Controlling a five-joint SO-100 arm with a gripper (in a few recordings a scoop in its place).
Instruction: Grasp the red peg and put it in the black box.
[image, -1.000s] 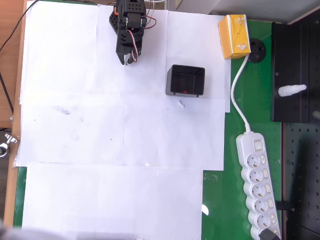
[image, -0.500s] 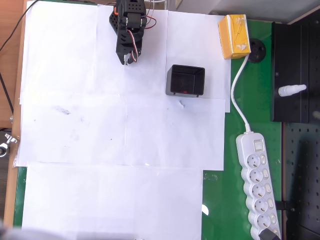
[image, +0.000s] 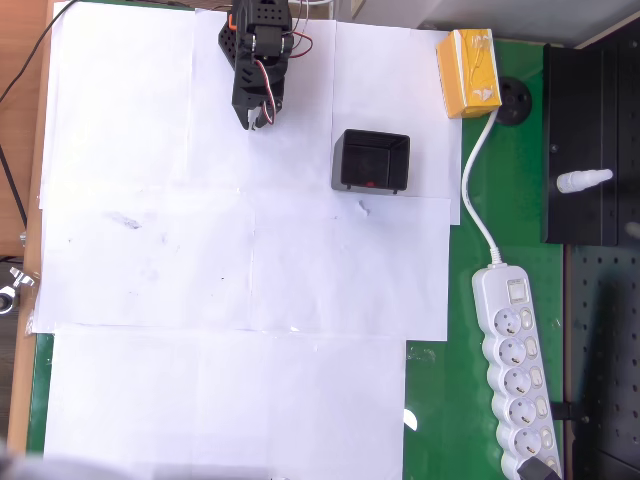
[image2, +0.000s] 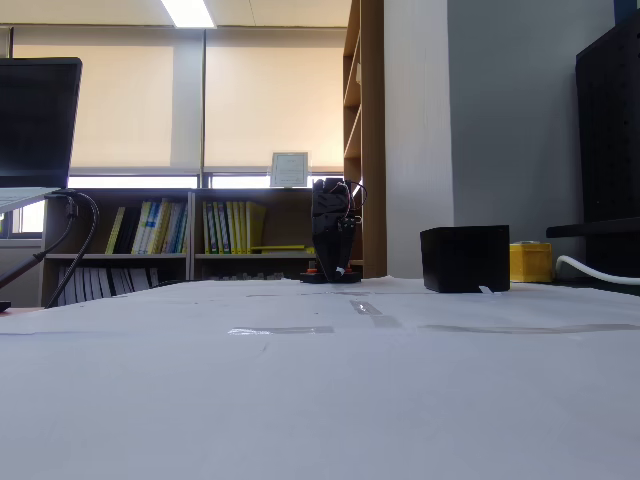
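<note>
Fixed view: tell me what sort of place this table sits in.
Most likely an office or lab room. Behind the paper-covered table stand low bookshelves full of books under blinded windows, with a ceiling strip light above.

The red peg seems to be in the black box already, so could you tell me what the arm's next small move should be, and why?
Probably none beyond staying folded. In the overhead view the red peg shows as a red dot inside the black box, and the gripper sits folded back, apart from the box, with nothing visibly in it.
</note>
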